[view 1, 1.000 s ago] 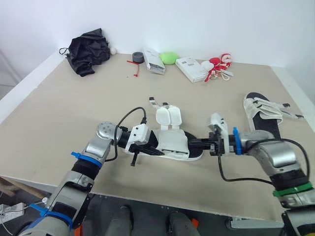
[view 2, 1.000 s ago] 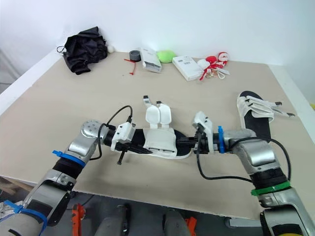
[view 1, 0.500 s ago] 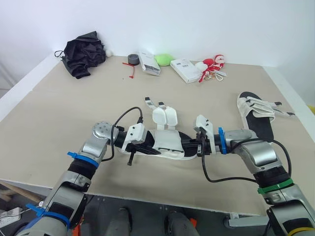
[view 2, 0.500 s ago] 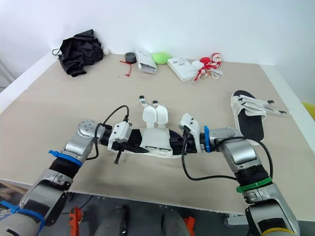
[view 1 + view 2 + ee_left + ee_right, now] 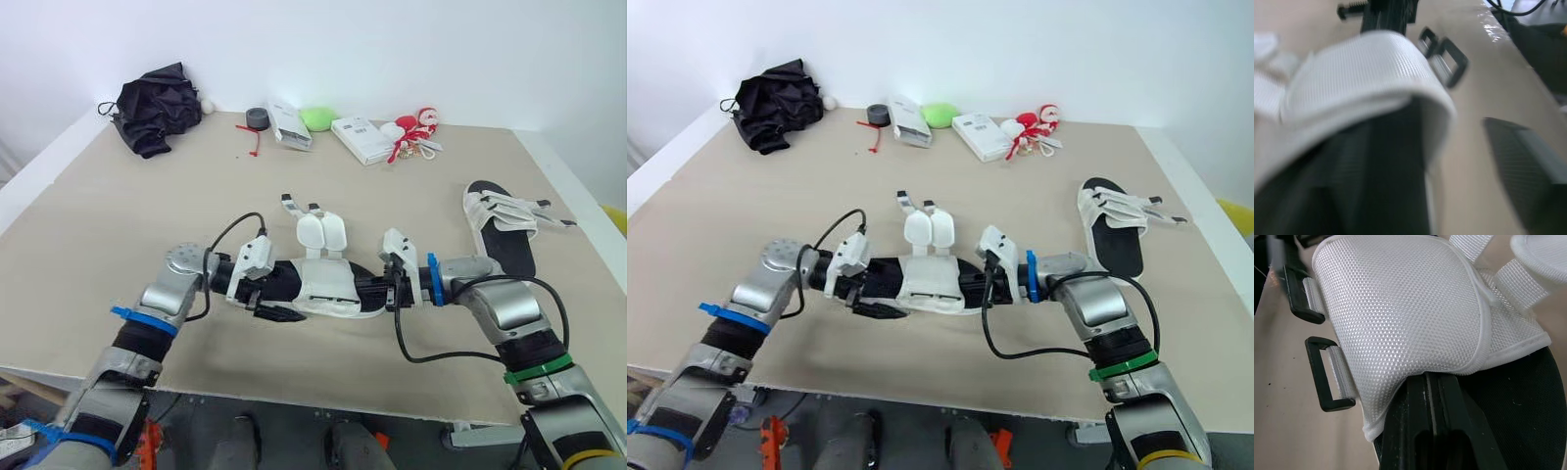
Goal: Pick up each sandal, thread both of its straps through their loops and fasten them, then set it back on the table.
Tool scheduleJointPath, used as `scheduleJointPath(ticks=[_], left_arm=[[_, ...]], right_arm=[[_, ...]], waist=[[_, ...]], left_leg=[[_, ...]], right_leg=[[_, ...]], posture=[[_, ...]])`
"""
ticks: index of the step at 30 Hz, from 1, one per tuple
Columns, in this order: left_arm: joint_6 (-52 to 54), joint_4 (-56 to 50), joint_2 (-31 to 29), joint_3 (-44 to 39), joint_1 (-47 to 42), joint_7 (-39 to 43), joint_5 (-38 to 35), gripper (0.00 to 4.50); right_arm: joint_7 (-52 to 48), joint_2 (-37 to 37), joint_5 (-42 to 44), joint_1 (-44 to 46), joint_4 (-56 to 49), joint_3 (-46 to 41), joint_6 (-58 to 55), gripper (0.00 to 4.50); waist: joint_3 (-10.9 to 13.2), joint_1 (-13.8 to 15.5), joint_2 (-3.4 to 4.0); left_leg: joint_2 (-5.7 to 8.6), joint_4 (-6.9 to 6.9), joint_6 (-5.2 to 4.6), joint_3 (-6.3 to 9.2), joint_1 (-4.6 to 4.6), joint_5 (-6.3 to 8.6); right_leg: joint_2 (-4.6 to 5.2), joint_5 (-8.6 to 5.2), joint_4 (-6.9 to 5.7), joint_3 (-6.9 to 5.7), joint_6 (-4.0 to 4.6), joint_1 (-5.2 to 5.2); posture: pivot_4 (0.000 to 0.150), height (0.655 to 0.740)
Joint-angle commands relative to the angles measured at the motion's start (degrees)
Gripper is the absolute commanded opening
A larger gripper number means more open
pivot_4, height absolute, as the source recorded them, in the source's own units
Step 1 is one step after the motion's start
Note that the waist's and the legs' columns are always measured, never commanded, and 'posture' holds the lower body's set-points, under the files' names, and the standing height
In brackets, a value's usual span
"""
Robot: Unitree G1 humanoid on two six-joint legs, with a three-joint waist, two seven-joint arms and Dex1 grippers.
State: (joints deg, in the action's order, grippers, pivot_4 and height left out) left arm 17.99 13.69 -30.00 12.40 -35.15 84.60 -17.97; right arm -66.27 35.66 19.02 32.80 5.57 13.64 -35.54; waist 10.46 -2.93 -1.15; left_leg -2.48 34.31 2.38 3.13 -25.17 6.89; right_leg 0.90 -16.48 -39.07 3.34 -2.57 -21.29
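The right gripper [image 5: 372,287] has its two black fingers [image 5: 1430,431] pressed together, with only a thin line between them. The tips are pushed under the white mesh upper [image 5: 1400,303] of a black-soled sandal [image 5: 328,284] and lie along its sole. If anything is pinched between the fingers, I cannot tell.

The left gripper [image 5: 282,298] meets the same sandal from the opposite end. Its fingers are apart: one dark finger [image 5: 1520,166] stays free beside the sandal, with bare counter showing between it and the mesh. The other side of this gripper is hidden under the upper.

The sandal is near the front middle of the beige counter [image 5: 127,225], stretched between the two grippers. I cannot tell whether it rests on the surface or is lifted a little. Its two wide white straps [image 5: 321,231] are open and stand up on the far side, not yet threaded. The two black rectangular loops [image 5: 1327,382] hang empty at the near side of the upper.

A second sandal [image 5: 505,230], with black sole and white straps across it, lies well apart near the right edge of the counter. Along the far edge are a crumpled black cloth [image 5: 152,98], a black tape roll [image 5: 258,117], two white boxes [image 5: 360,139], a green rounded object [image 5: 315,118] and a red and white bundle [image 5: 411,132].
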Motion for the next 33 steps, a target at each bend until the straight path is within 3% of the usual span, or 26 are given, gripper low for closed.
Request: scheduleJointPath(ticks=[1,5,9,14,18,22,28,33], left_arm=[[17.0,-9.7,-5.7,-3.9,1.8,0.4,-8.6,4.49],[32.3,-11.1,-11.7,-12.9,2.8,-2.1,-18.9,4.49],[43.4,0.4,-5.8,-24.7,-2.3,-14.6,-26.7,4.49],[49.2,8.2,1.1,-29.3,-6.5,-25.5,-28.4,4.49],[48.5,16.0,7.2,-29.4,-11.2,-32.1,-26.7,4.49],[43.3,30.2,11.8,-32.6,-18.2,-40.4,-25.1,4.49],[33.3,47.5,14.2,-37.5,-26.6,-49.2,-23.5,4.49],[26.1,55.0,16.2,-39.9,-29.9,-53.4,-22.0,4.49]], right_arm=[[-0.6,-0.1,-2.6,-1.2,2.5,3.4,-0.7,0.0],[-1.7,-0.1,-2.8,-0.7,3.0,3.8,-0.3,0.0],[-2.2,-0.9,-3.0,-0.2,3.5,3.9,0.0,0.0],[-2.1,-2.2,-3.2,-0.5,2.8,4.1,-0.4,0.0],[-1.7,-2.8,-3.1,-1.1,1.3,4.4,-1.0,0.0],[-1.3,-2.8,-3.2,-1.7,0.4,4.1,-1.2,0.0],[-0.3,-3.1,-3.2,-2.7,-1.3,3.6,-1.9,0.0],[0.5,-3.2,-3.2,-3.3,-2.2,3.4,-2.4,0.0]], waist=[[0.0,0.0,-0.02],[0.0,-0.1,-0.07],[0.0,0.1,-0.18],[-0.1,0.1,-0.41],[-0.1,0.0,-0.48],[-0.1,0.0,-0.48],[-0.1,-0.3,-0.49],[-0.1,-0.4,-0.49]], left_leg=[[-0.06,-0.01,0.01,0.0,0.02,0.01],[-0.23,-0.06,0.04,0.03,0.05,0.02],[-0.28,-0.04,0.04,0.07,0.12,0.03],[-0.27,0.03,0.05,0.01,0.12,0.02],[-0.28,-0.01,0.07,0.0,0.11,0.03],[-0.42,-0.07,0.13,0.04,0.12,0.06],[-0.47,-0.18,0.3,0.0,0.14,0.17],[-0.46,-0.24,0.39,-0.02,0.15,0.23]], right_leg=[[-0.05,-0.02,-0.01,-0.01,0.08,0.0],[-0.22,-0.04,-0.02,-0.06,0.26,-0.05],[-0.25,-0.21,-0.02,-0.14,0.59,-0.02],[-0.24,0.02,-0.02,-0.1,0.27,0.02],[-0.26,0.05,-0.02,-0.08,0.23,-0.01],[-0.49,0.07,-0.02,-0.06,0.31,-0.05],[-0.62,0.01,-0.01,0.07,0.31,-0.14],[-0.62,-0.05,-0.01,0.12,0.27,-0.15]], posture=[[0.15,0.7322],[0.15,0.7322],[0.15,0.7322],[0.15,0.7322],[0.15,0.7322],[0.15,0.7322],[0.15,0.7322],[0.15,0.7322]])
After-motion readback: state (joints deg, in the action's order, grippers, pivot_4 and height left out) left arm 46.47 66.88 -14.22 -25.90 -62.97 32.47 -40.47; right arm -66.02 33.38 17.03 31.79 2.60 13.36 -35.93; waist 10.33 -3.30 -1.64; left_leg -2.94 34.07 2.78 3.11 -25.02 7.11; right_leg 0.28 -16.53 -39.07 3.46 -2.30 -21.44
